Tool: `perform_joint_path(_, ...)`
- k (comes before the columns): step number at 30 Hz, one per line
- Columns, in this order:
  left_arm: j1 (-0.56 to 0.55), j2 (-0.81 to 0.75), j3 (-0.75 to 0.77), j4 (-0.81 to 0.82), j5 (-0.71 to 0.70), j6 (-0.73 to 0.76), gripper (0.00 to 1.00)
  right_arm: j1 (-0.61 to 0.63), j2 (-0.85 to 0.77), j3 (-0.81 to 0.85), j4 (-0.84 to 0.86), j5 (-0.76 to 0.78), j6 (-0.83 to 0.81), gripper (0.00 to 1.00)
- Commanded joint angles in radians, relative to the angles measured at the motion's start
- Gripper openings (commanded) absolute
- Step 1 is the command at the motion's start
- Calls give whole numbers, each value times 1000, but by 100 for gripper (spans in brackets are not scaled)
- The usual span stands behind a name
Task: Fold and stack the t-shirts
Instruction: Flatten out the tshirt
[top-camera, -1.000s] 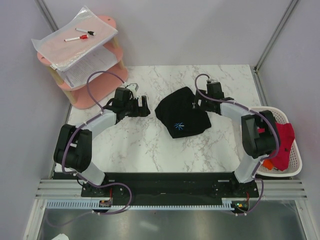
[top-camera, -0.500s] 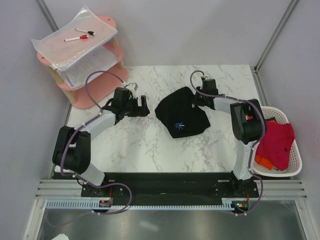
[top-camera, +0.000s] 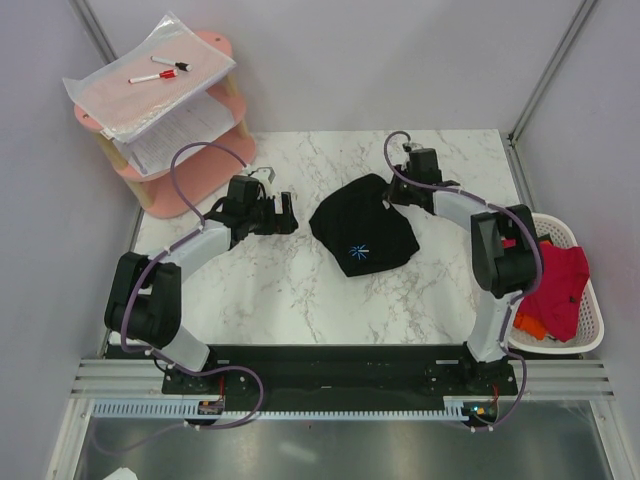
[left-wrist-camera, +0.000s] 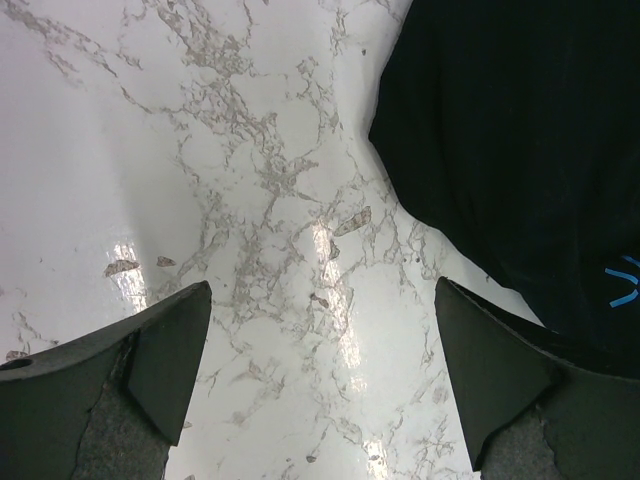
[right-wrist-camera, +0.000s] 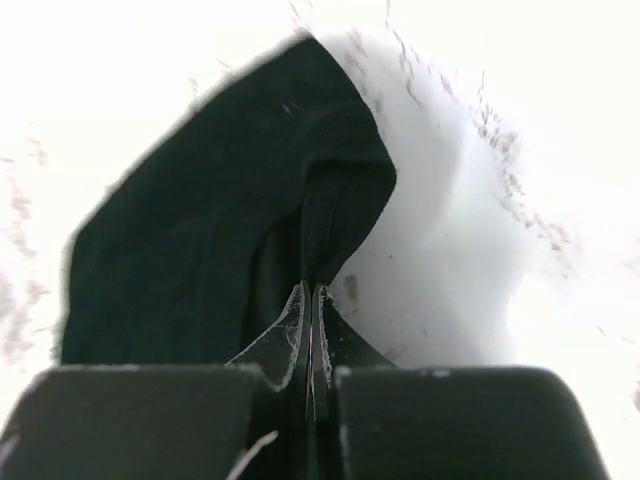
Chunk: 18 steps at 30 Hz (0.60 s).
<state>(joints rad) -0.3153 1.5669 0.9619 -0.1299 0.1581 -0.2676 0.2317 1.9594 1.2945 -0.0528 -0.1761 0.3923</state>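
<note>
The black t-shirt (top-camera: 362, 238) lies bunched in the middle of the worktop (top-camera: 300, 300), and we judge the step in hand to be opening it out before any fold. The right fingers (right-wrist-camera: 280, 345) are pinched shut on a ridge of cloth at the shirt's far right edge. The left fingers (left-wrist-camera: 165, 360) are spread wide and empty over bare marble, just beside the shirt's left border.

To do this well, we would bring the left fingers onto that near edge and take a single layer. Both arms should then draw apart, low and even, so the heap flattens rather than travels. The marble looks glossy, so the cloth may slide as a lump unless it is lifted a little first.

A red t-shirt (top-camera: 555, 285) and an orange t-shirt (top-camera: 528, 325) wait in the white basket (top-camera: 601, 318) off the right edge. A pink shelf (top-camera: 165, 195) with papers stands at the far left, and plain pale walls close the cell in — there is little spare room beyond the worktop.
</note>
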Motion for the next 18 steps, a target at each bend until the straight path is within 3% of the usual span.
perform_joint_path(1, 2, -41, -3, 7, -17, -7, 100, 3, -188, 77, -21, 42, -26, 0)
perform_joint_path(11, 5, -108, 4, -26, -115, -13, 100, 0, -430, 221, -159, 340, -136, 0)
perform_joint_path(18, 25, -222, 18, -37, -221, -58, 100, -9, -488, 438, -274, 601, -245, 0)
